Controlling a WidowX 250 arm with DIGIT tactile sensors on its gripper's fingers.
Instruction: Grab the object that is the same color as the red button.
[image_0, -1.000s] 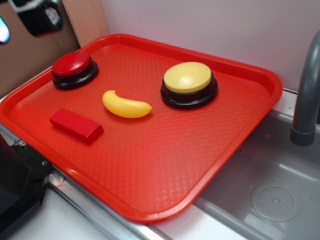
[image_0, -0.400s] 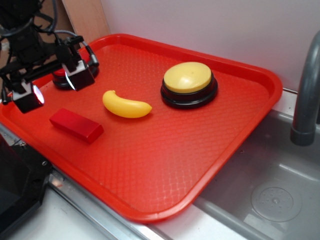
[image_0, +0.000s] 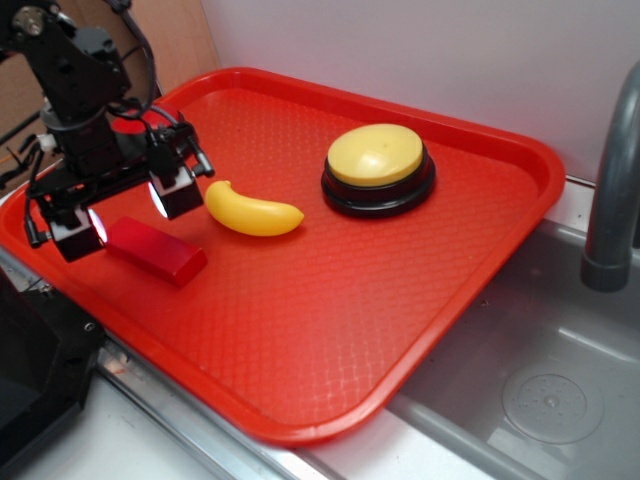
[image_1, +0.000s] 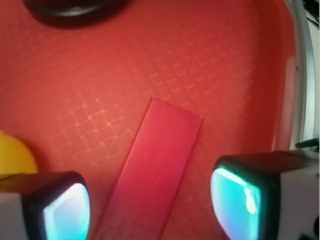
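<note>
The tray (image_0: 420, 300) is bright red, with a bumpy diamond pattern pressed all over its floor. The small block (image_0: 160, 250) on the left is plain red too, a bit darker than the tray, with no pattern. The banana (image_0: 252, 213) is yellow. The big button (image_0: 377, 168) on the far side has a pale yellow top on a black base. The gripper (image_0: 118, 208) is black, and its two pads (image_1: 235, 195) glow blue-green up close (white in the wide view). The sink (image_0: 545, 380) on the right is grey, and so is the tap (image_0: 610, 190). The wall (image_0: 450, 50) is whitish.
</note>
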